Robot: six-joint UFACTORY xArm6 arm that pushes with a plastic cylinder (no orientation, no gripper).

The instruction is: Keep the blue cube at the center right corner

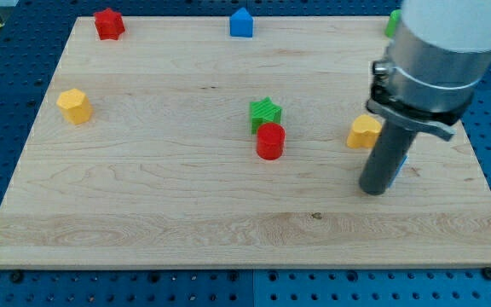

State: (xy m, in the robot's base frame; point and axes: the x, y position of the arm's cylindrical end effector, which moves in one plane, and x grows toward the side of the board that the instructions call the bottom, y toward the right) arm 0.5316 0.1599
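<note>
The blue cube (404, 161) is almost wholly hidden behind my rod; only a thin blue sliver shows at the rod's right side, near the board's right edge at mid-height. My tip (377, 190) rests on the board just to the view's lower left of that sliver, seemingly touching it. A yellow block (364, 132) lies right against the rod's left side, a little above the tip.
On the wooden board (143, 213) a green star (265, 112) and a red cylinder (271, 141) touch near the centre. A yellow block (74, 106) lies left. A red block (108, 23), a blue house-shaped block (241, 22) and a partly hidden green block (393, 21) line the top edge.
</note>
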